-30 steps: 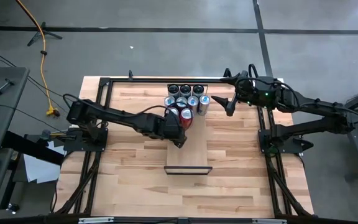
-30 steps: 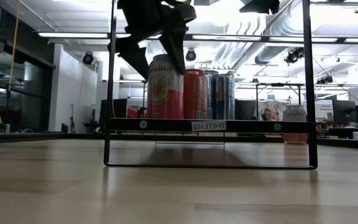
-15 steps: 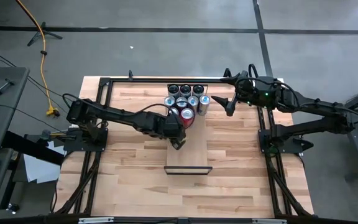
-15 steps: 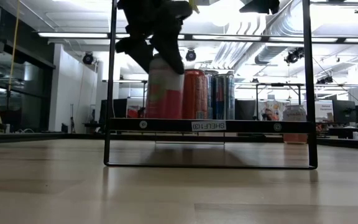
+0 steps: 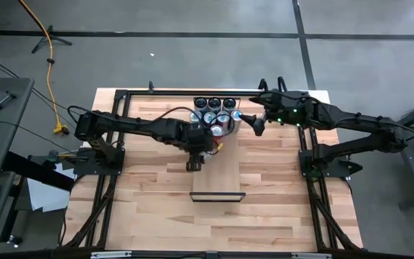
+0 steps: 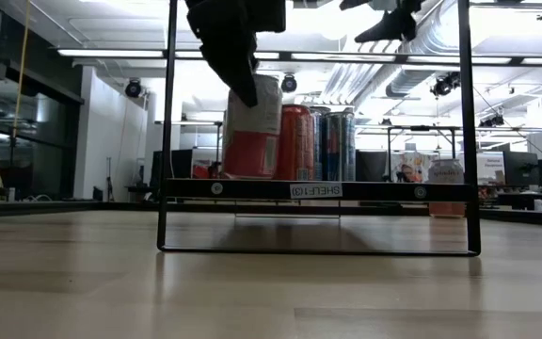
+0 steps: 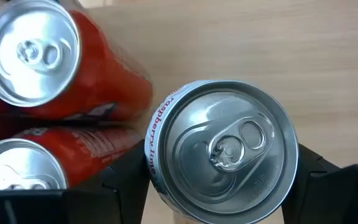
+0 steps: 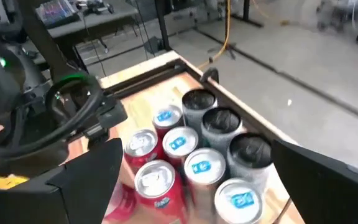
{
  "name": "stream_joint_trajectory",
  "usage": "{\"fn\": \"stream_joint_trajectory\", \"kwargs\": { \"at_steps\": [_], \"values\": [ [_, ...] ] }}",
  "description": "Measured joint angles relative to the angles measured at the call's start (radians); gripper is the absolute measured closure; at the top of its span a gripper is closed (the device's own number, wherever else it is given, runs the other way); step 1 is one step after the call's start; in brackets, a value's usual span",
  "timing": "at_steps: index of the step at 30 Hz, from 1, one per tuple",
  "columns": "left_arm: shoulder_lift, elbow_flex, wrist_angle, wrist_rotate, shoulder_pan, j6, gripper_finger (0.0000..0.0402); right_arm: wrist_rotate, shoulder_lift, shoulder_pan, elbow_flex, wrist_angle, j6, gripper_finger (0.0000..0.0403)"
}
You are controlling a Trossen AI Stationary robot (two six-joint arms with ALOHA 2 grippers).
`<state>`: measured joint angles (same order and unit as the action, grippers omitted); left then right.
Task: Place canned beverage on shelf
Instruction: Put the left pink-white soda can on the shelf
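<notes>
A white and red can [image 6: 252, 127] is tilted at the left of the can row on the shelf [image 6: 318, 190], a pale plank [image 5: 218, 176] with a dark frame. Its silver top [image 7: 222, 149] fills the left wrist view. My left gripper [image 7: 222, 186] is shut on it from above [image 6: 233, 47]. Several more cans [image 5: 214, 114] stand at the shelf's far end, red ones [image 7: 36, 81] right beside the held can. My right gripper [image 5: 254, 121] hovers open just right of that cluster, and its wrist view looks down on the can tops [image 8: 191, 155]. My left gripper pinches the can's side wall just below the top rim [image 7: 156, 180], one finger on each opposite side. The fingers [image 6: 238, 66] come steeply from above. The can is tilted in the hold, with its base at the plank; whether it is lifted clear, I cannot tell.
The near half of the plank [image 5: 218, 183] is bare up to its dark end frame [image 5: 218, 196]. The frame's uprights [image 6: 166, 122] [image 6: 466, 122] rise at both sides in the low view. The wooden tabletop [image 5: 149, 194] stretches around the shelf.
My left gripper has shut on the can's top, then rolled its wrist and shifted a little toward the table's left. The can, upright before, now leans over. My right gripper has moved toward the can cluster and dipped slightly, still open.
</notes>
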<state>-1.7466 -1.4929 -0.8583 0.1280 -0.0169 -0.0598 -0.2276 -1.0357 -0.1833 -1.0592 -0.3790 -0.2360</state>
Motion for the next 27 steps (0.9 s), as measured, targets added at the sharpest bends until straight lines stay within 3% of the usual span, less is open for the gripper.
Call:
{"fn": "stream_joint_trajectory", "kwargs": {
  "at_steps": [13,27],
  "values": [
    [0.000,0.000,-0.002,-0.093,0.032,0.032,0.0170,0.002,-0.039,0.000,0.000,-0.007,-0.034,0.0006],
    [0.000,0.000,-0.001,-0.091,0.032,0.055,0.0126,0.003,-0.039,0.000,0.000,-0.007,-0.026,0.0006]
  ]
}}
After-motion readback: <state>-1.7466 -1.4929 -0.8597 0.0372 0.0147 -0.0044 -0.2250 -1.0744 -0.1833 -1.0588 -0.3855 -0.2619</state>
